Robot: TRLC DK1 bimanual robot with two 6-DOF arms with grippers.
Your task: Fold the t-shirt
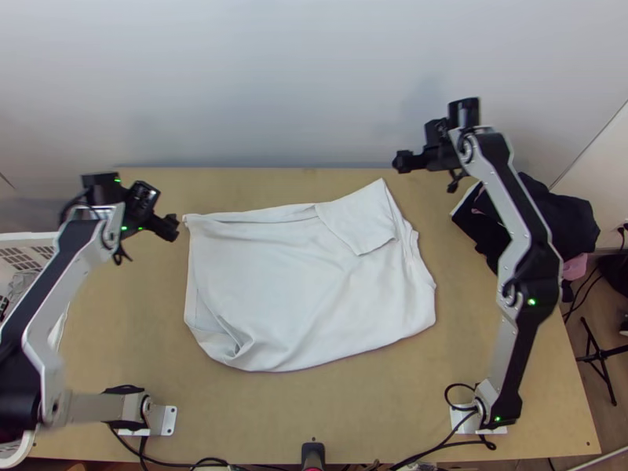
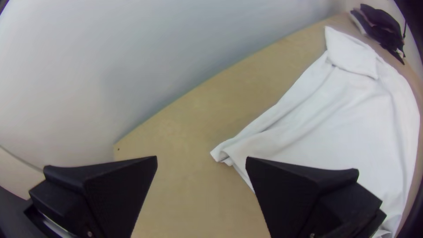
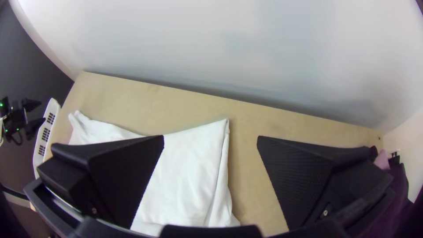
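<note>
The white t-shirt (image 1: 306,282) lies on the table, spread fairly flat, with a sleeve (image 1: 361,220) folded over at its upper right and loose folds at its lower left. My left gripper (image 1: 171,228) is just left of the shirt's upper left corner; in the left wrist view the left gripper (image 2: 201,163) stands open, the shirt (image 2: 335,119) beyond one finger. My right gripper (image 1: 402,162) hangs off the shirt's upper right, near the sleeve's tip. In the right wrist view the right gripper (image 3: 210,143) is open, with the shirt's corner (image 3: 194,163) seen between its fingers.
Dark clothes (image 1: 549,216) with a pink piece lie at the table's right edge. A white basket (image 1: 23,251) stands at the left edge. A pale wall (image 1: 298,86) rises behind the table's far edge. Bare wood (image 1: 314,400) shows along the near side.
</note>
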